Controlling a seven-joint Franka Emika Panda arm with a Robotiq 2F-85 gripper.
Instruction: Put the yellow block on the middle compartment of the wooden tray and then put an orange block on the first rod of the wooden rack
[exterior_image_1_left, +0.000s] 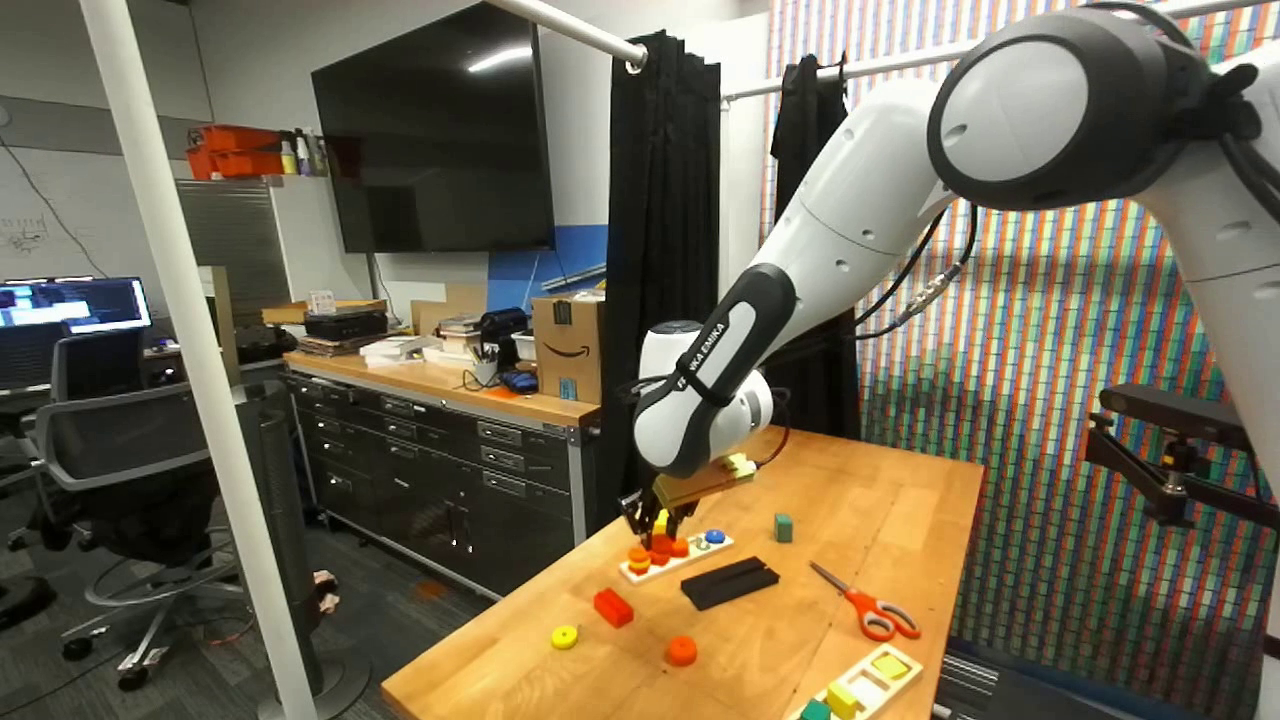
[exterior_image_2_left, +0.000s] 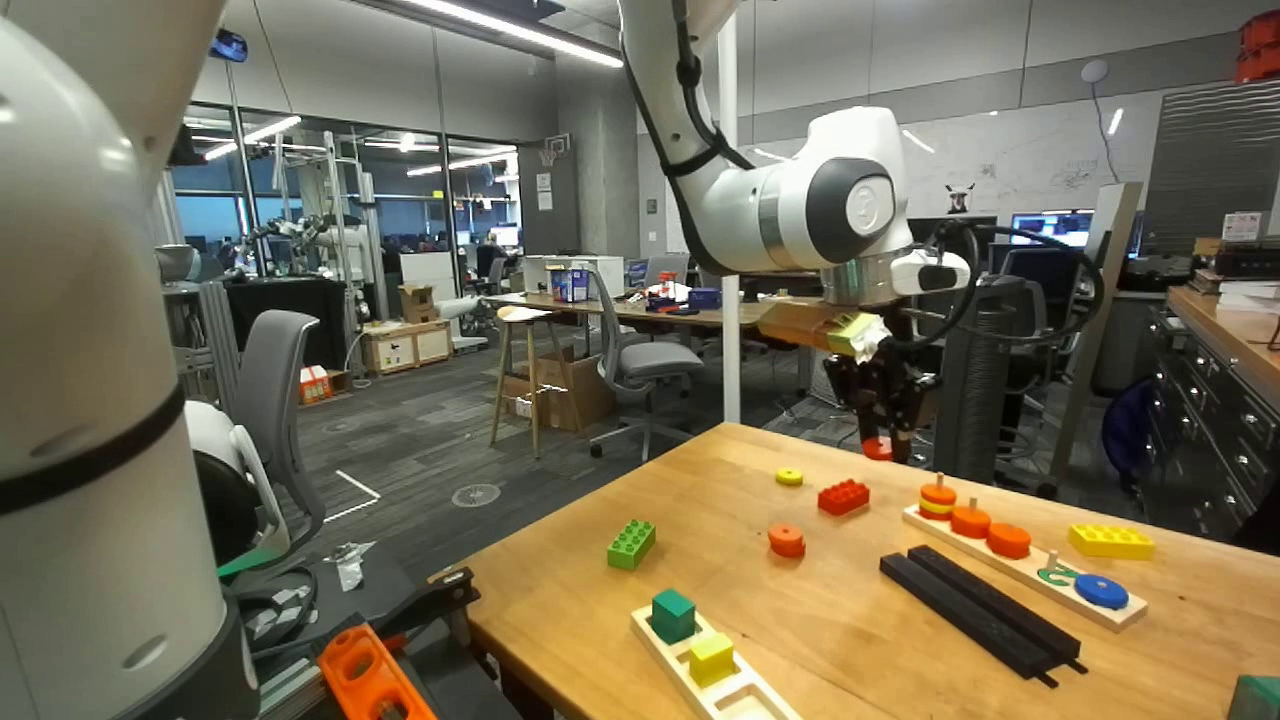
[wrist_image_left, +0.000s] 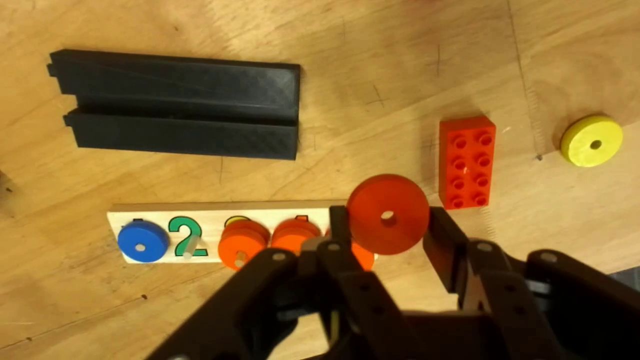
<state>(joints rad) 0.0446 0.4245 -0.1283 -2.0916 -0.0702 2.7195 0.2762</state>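
Wooden tray (exterior_image_2_left: 745, 704) nr robot-side edge of worktop (exterior_image_2_left: 700, 510): grn blk (exterior_image_2_left: 673, 615), yel blk (exterior_image_2_left: 711, 660), yel pc (exterior_image_1_left: 890, 665) | gripper (wrist_image_left: 388, 224) clamped on red-orange disc (wrist_image_left: 388, 199) (raised)

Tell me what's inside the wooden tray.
The wooden tray holds a green block, a yellow block and, at one end, another yellow piece; what lies beneath them is covered.

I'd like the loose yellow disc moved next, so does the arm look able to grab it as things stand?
Probably not yet: its gripper is closed on an orange-red disc. Otherwise, nothing appears to cover the loose yellow disc.
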